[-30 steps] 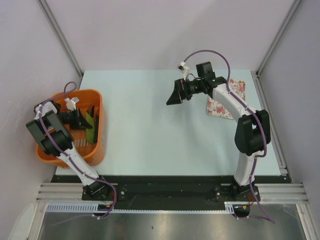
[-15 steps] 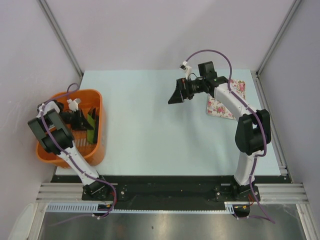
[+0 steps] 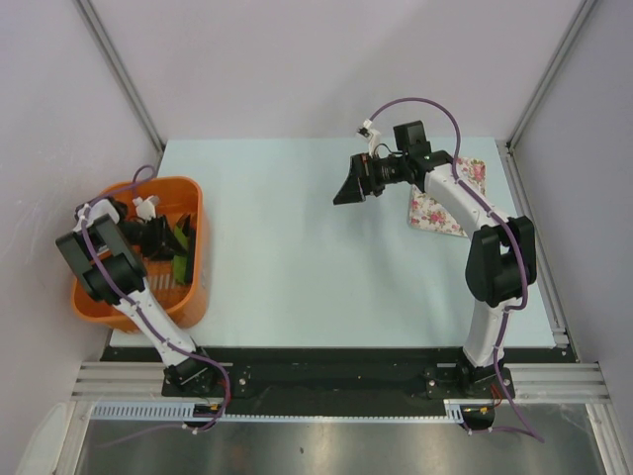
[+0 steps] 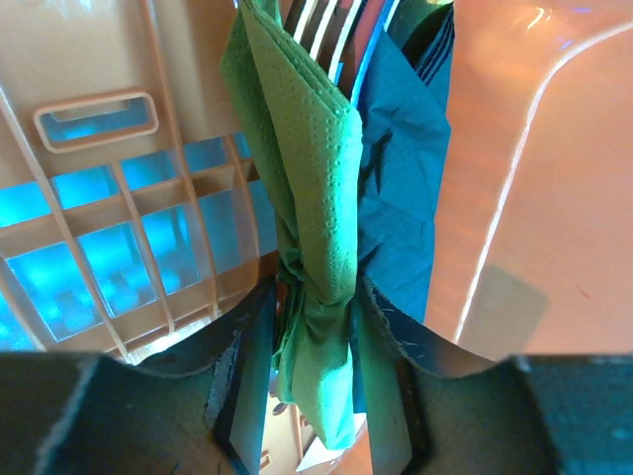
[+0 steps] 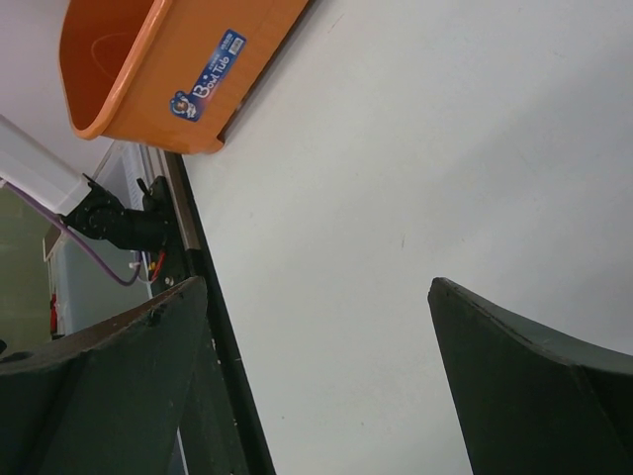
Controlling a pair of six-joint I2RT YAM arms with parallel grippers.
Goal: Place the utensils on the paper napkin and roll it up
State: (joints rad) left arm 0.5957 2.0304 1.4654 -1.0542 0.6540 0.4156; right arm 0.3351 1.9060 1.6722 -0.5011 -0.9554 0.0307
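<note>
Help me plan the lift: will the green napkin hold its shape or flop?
Probably flops: the napkin is bunched and creased between the fingers of the left tool. Likely light; the embossed thin paper may tear if tugged.

You have the basket (image 3: 194, 287) on the table's (image 3: 297, 267) left edge; the napkin (image 3: 179, 265) inside it; the pad (image 3: 427, 214) far right.

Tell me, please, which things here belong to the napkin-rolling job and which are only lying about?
Job: green paper napkin, between the left gripper's fingers in the orange basket; utensils, tips just showing behind it.
Lying about: floral pad, far right; dark blue sheet beside the napkin.
</note>
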